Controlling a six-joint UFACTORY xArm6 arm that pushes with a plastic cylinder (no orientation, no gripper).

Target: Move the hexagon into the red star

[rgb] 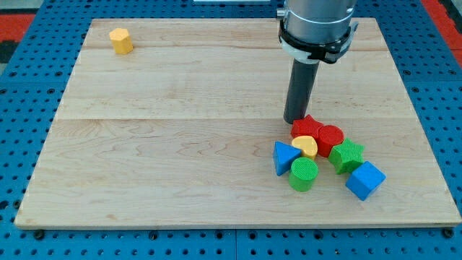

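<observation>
Wooden bench (180, 166): my tip (292, 120) touches red star (306, 127); no fingers fitted. Approach pending; next, reposition behind yellow hexagon (121, 41), far top-left.

Bright, even overhead light, sharp focus, short soft shadows, perhaps faint glare on the board (180, 144).

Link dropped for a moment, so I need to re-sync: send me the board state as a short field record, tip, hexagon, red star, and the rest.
tip: my tip at the upper left edge of the cluster, beside the red star
hexagon: yellow hexagon, alone near the view's top left
red star: red star, in the cluster at the view's right
neighbours: red cylinder, yellow heart, blue triangle, green cylinder, green star, blue cube
task status: hexagon far from star
</observation>
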